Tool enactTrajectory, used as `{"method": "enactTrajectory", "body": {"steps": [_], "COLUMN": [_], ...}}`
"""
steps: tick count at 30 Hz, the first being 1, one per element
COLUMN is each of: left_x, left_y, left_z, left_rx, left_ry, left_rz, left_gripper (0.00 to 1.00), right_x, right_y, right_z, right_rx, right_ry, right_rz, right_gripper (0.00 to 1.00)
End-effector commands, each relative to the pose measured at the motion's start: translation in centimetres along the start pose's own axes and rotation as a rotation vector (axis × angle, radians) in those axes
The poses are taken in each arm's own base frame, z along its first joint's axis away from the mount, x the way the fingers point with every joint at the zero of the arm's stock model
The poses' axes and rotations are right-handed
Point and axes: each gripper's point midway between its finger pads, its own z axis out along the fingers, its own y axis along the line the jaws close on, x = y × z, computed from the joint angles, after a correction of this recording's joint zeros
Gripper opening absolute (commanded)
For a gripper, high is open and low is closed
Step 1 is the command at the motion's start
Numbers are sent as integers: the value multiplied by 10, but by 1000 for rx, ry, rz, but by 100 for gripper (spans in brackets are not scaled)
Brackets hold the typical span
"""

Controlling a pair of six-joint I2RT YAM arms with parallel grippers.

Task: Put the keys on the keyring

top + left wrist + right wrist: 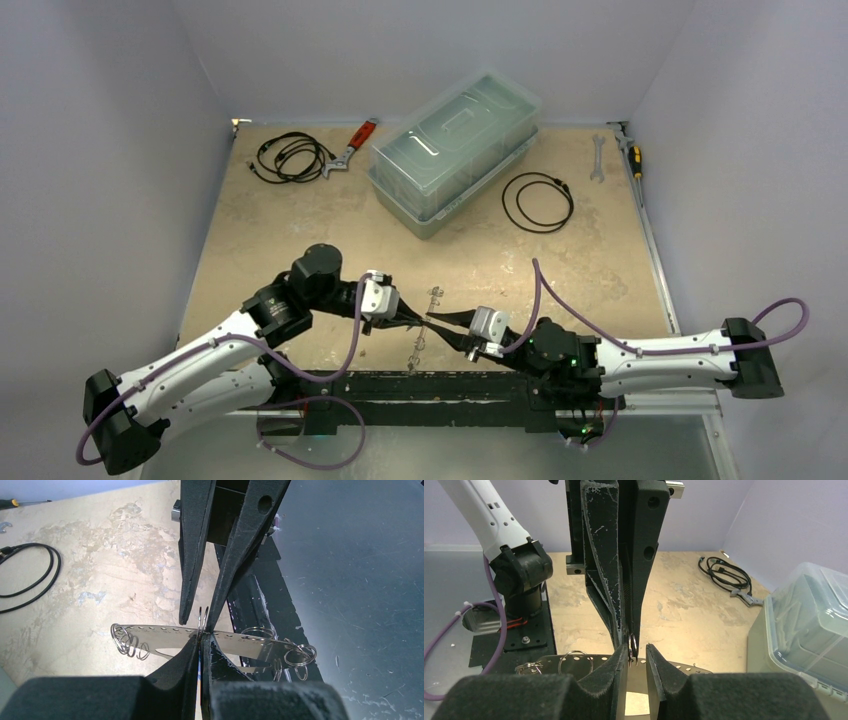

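**Left gripper pinches the ring, right one stands loose around it**

You have the ring [202, 620], a small split ring, standing upright on the near side of the box [455, 150], between it and the arm bases. Your left gripper [200, 642] is clenched on the ring's lower edge. Your right gripper [637, 650] meets it tip to tip with its fingers parted. They flank the ring, with a gap showing on one side.

Just under both tips you can see a flat perforated strip [165, 637] with ring clusters [127, 642] at each end. It hangs clear of the table [300, 230].

A cable [295, 158] and a red-handled wrench [355, 140] lie left of the box. A second cable [562, 186] lies to its right.
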Motion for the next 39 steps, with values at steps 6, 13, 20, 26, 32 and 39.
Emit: {"method": "enactTrajectory", "body": {"steps": [6,13,20,26,32,39], "left_x": [-20,-16,-16,-16,-13,-12], "left_y": [7,9,9,9,9,10], "left_z": [0,1,1,1,2,3], "left_rx": [-1,-1,-5,-2,0,-1], "left_ry": [-30,-15,-14,-12,-4,-1], "left_rz": [64,51,53,50,42,40], "left_gripper": [0,0,0,0,0,0], "right_x": [-25,-21,-11,-13,-15,-16], "right_y": [-4,-9,-9,-10,-9,-8], "right_z": [10,9,7,6,8,8], "right_rx": [13,33,29,34,28,24], "right_ry": [-29,-1,53,48,42,37], "right_rz": [-14,-41,-54,-48,-48,-50], "right_gripper": [24,19,22,21,23,22]}}
